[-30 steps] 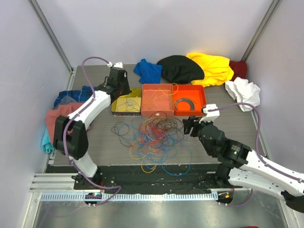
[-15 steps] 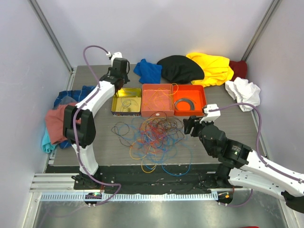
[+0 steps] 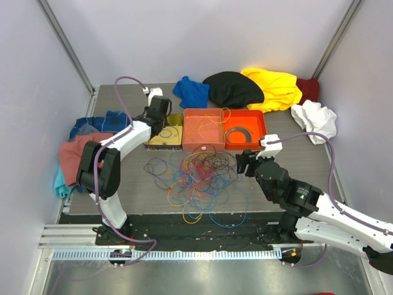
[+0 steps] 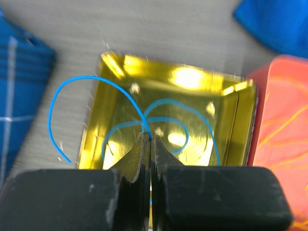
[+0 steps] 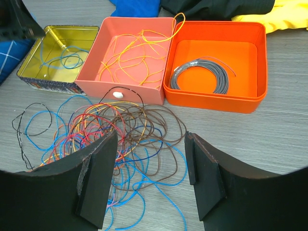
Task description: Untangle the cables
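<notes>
**Top view.** The left hand (image 3: 161, 125) hangs over the tin (image 3: 161, 146), which stands toward the far left of the counter (image 3: 138, 190). The tangle (image 3: 199, 175) of cables lies on the counter on the near side of the tin, offset to the tin's right. The right hand (image 3: 241, 165) sits just beside the tangle's right edge, well apart from the tin. It is the hand nearer the tangle.

**Left wrist view.** The left hand is pinched tight on a blue cable (image 4: 168, 100) at its fingertips.
- The cable's loops spread away from the tips across the inside of the tin.
- One loop runs out past the tin's left wall and ends over bare counter.
- Whether the loops rest on the tin floor cannot be told.

Judgement: the coming move is a release into the tin, and it turns on this overhang. As the cable lies, the left loop would drop outside the tin.

**Right wrist view.** The right hand stands wide, with nothing between its fingers. The tangle lies straight ahead of the fingers, spread across the view. The tin is beyond the tangle, to the far left.
</notes>
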Controlling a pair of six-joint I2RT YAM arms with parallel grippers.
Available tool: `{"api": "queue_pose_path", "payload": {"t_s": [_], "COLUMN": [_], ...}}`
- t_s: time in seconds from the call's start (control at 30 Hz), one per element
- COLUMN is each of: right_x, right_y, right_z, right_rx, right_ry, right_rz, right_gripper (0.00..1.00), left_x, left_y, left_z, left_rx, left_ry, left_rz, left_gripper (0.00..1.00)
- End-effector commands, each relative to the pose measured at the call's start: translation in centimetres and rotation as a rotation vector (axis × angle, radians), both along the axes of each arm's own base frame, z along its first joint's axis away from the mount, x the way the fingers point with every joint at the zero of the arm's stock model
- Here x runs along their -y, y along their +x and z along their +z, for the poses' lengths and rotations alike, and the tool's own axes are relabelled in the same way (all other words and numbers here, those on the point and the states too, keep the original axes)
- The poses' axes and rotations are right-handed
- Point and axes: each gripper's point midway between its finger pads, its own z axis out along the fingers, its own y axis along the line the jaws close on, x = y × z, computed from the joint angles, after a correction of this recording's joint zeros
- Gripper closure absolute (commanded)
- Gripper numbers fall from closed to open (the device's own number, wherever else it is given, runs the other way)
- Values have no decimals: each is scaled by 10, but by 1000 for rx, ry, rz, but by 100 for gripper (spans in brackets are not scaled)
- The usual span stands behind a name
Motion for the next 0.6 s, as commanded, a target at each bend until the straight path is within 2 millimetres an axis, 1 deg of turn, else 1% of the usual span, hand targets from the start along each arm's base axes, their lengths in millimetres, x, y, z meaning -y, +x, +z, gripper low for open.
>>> {"api": "queue_pose_path", "payload": {"t_s": [0.0,0.07,0.1,0.13,0.2,0.23,0.27,0.3,0.33,0.4,0.43,0.5,0.57], "right_x": [0,1,1,2,3,3,4,5,6,7,7,7,7], "right_y": [3,2,2,2,1,1,1,0,0,0,0,0,0], "right_z": [8,8,9,9,9,9,9,9,9,9,10,9,9], "right_rx": [29,29,30,30,32,33,33,34,34,35,35,35,34], "right_ry": [27,30,35,39,43,46,46,45,44,42,43,42,42], "right_rz": [-13,-15,-14,-14,-16,-17,-19,-19,-22,-26,-25,-25,-24], "right_gripper": [34,34,35,34,35,34,34,34,35,35,35,34,35], "left_x": [26,35,38,46,52,58,60,64,66,69,67,65,59], "left_y": [1,3,4,6,9,11,13,15,15,15,15,13,13], "left_z": [12,12,6,10,-1,-4,-3,-12,-16,-22,-28,-34,-35], "left_rx": [67,61,47,44,14,0,-8,-31,-44,-59,-71,-82,-82], "left_ry": [-74,-98,-105,-125,-130,-140,-142,-145,-152,-158,-156,-145,-121], "left_rz": [-40,-69,-80,-108,-126,-146,-152,-159,-165,-169,-159,-149,-127], "left_gripper": [100,100,100,100,100,100,100,100,100,100,100,100,93]}}
